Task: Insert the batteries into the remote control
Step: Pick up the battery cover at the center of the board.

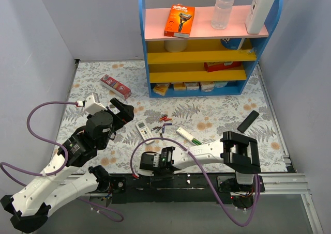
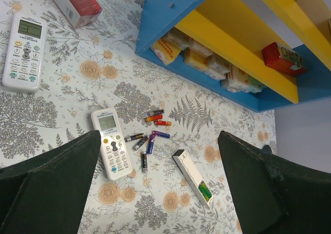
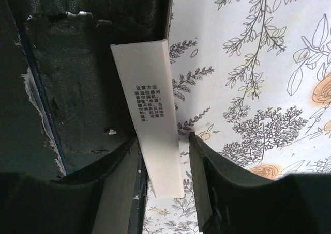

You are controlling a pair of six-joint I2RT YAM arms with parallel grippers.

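1. Nearest the right wrist lens, the right gripper (image 3: pixel 161 140) stands about half open with a white cover (image 3: pixel 150 105) between its fingers. It is not clamped yet.
2. In the top view this gripper sits at lower centre, over the near edge of the table (image 1: pixel 227 107).
3. At left of centre, the left gripper (image 2: pixel 159 136) hangs fully spread and empty.
4. At mid-frame of the left wrist view, the batteries (image 2: pixel 150 141) lie loose, just right of a small remote (image 2: pixel 111 150).
5. Lower right of them lies an open remote (image 2: pixel 192 178), with green cells (image 2: pixel 206 191) showing at one end.
6. We judge the step in hand to be cover handling; loading is not finished.
7. Next, we would need a firm, square hold on the cover before lifting it.
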